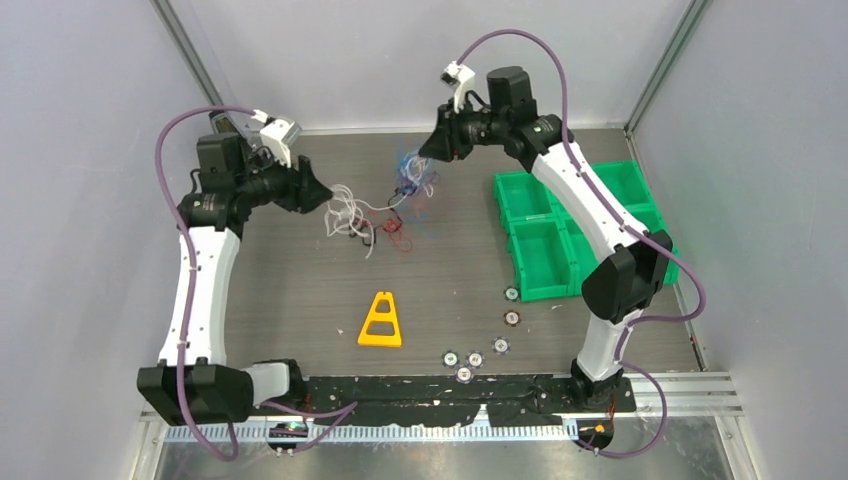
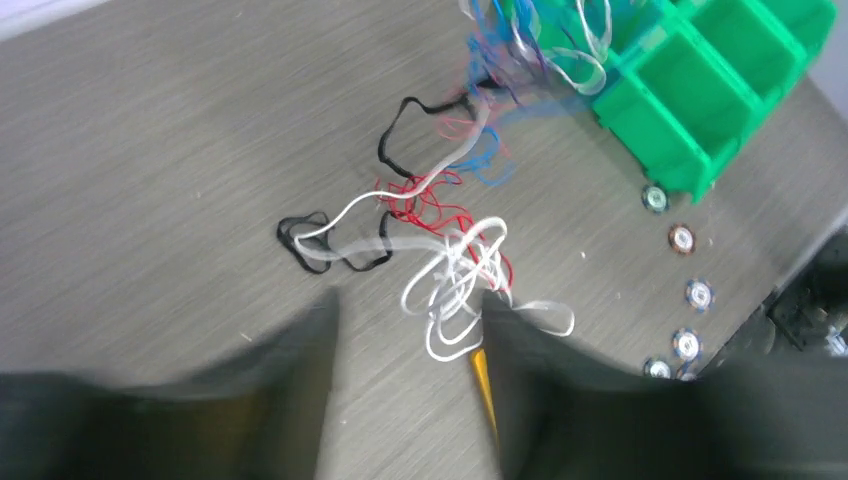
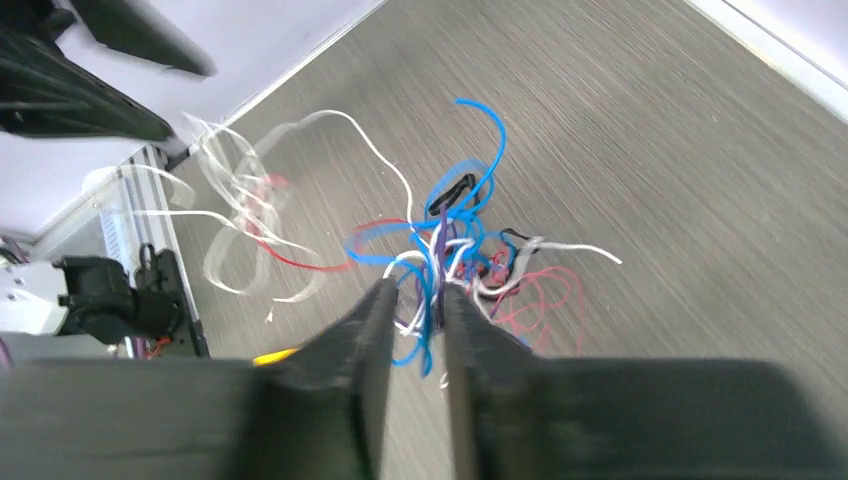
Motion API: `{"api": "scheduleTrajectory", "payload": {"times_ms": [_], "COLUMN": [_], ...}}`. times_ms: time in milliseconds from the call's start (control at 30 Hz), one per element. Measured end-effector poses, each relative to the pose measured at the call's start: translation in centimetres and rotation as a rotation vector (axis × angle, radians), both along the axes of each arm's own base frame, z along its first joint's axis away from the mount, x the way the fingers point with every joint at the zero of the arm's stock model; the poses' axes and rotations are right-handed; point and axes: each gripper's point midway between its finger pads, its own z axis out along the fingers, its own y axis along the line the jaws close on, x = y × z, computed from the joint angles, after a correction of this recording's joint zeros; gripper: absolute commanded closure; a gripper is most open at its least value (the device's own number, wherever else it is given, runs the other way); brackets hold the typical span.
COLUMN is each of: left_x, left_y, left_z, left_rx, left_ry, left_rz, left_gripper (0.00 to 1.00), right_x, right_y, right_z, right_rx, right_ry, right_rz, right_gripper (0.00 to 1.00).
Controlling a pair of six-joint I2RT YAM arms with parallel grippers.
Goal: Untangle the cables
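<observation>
The cables lie as a loose tangle across the far middle of the table. A white clump [image 1: 345, 215] is on the left, red strands [image 1: 400, 238] are in the middle, and a blue clump [image 1: 412, 178] rises toward my right gripper [image 1: 430, 150]. In the right wrist view my right gripper [image 3: 417, 286] is almost closed, with blue and white strands [image 3: 432, 262] caught between its fingers. My left gripper [image 2: 410, 297] stands open high over the table and holds nothing. White loops [image 2: 455, 290] lie by its right fingertip. A black strand [image 2: 318, 250] runs past the loops.
Green bins [image 1: 560, 235] stand at the right, close to the right arm. A yellow triangular piece [image 1: 381, 320] lies in the near middle. Several small round discs [image 1: 478, 352] are scattered near the front right. Grey walls close in the back and sides.
</observation>
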Motion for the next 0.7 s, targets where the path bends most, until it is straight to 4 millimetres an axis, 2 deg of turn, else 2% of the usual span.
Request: {"api": "scheduleTrajectory", "payload": {"times_ms": [67,100,167,200,267,333,400,500,567,700], "left_x": [0.9,1.5,2.7,3.0,3.0,2.3,1.8,2.0,2.4,4.2], "left_y": [0.4,1.1,3.1,4.0,6.0,7.0,6.1,3.1,0.9,-3.8], "left_z": [-1.9,-3.7,-8.1,-9.6,-12.6,-14.2,-14.7,-14.9,-15.2,-17.2], "left_rx": [0.005,0.021,0.043,0.043,0.032,0.017,0.003,0.016,0.020,-0.004], "left_ry": [0.050,0.099,0.244,0.294,0.396,0.447,0.459,0.438,0.459,0.527], "left_rz": [0.048,0.089,0.177,0.206,0.265,0.295,0.265,0.175,0.112,-0.021], "left_gripper": [0.19,0.18,0.15,0.15,0.11,0.11,0.12,0.18,0.25,0.29], "right_x": [-0.4,-0.5,0.7,1.4,2.8,2.5,2.1,0.8,0.4,-0.3], "right_y": [0.9,1.2,1.2,0.8,-0.9,-3.2,-4.8,-6.0,-5.3,-2.9], "right_z": [0.0,-0.5,-2.6,-3.8,-7.5,-12.2,-14.7,-17.8,-18.5,-19.4], "right_rx": [-0.007,-0.027,-0.093,-0.121,-0.202,-0.288,-0.322,-0.348,-0.332,-0.268], "right_ry": [-0.023,-0.027,-0.014,-0.002,0.049,0.143,0.208,0.312,0.350,0.397], "right_rz": [0.018,0.026,0.019,0.004,-0.036,-0.066,-0.086,-0.092,-0.075,-0.012], "right_gripper": [0.38,0.31,0.21,0.18,0.12,0.12,0.15,0.22,0.26,0.26]}}
